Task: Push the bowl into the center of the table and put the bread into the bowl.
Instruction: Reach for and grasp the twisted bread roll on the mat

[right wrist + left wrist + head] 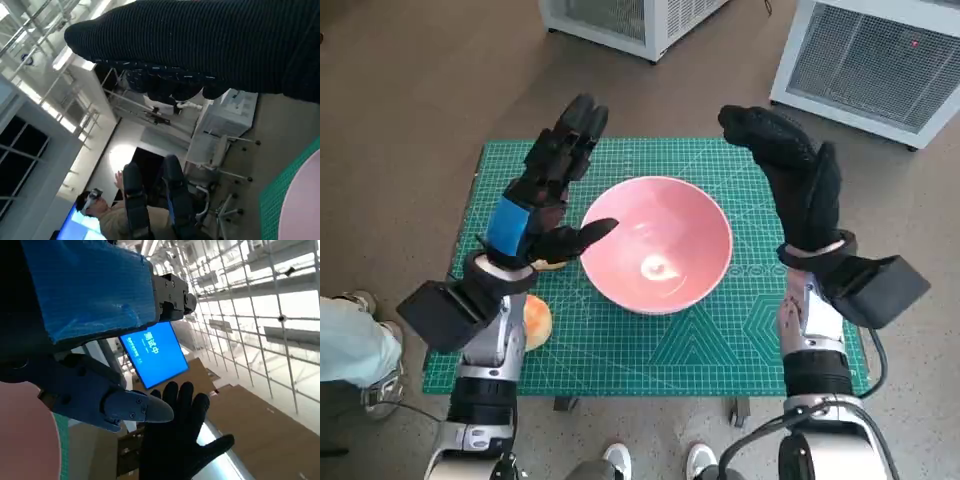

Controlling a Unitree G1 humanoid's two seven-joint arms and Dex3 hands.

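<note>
A pink bowl (660, 242) stands near the middle of the green cutting mat (720, 345), empty inside. Its rim shows as a pink edge (25, 440) in the left wrist view and as a pink rim (302, 205) in the right wrist view. The bread (537, 320), a pale orange-brown roll, lies on the mat near its front left, partly hidden under my left forearm. My left hand (548, 195) is raised left of the bowl, fingers spread, holding nothing. My right hand (790, 170) is raised right of the bowl, also spread and empty; its glove (177, 440) shows in the left wrist view.
White cabinets (865, 55) stand on the floor beyond the table. A person's leg and shoe (355, 345) are at the left, feet (655, 460) by the front edge. A seated person (110, 220) shows in the right wrist view.
</note>
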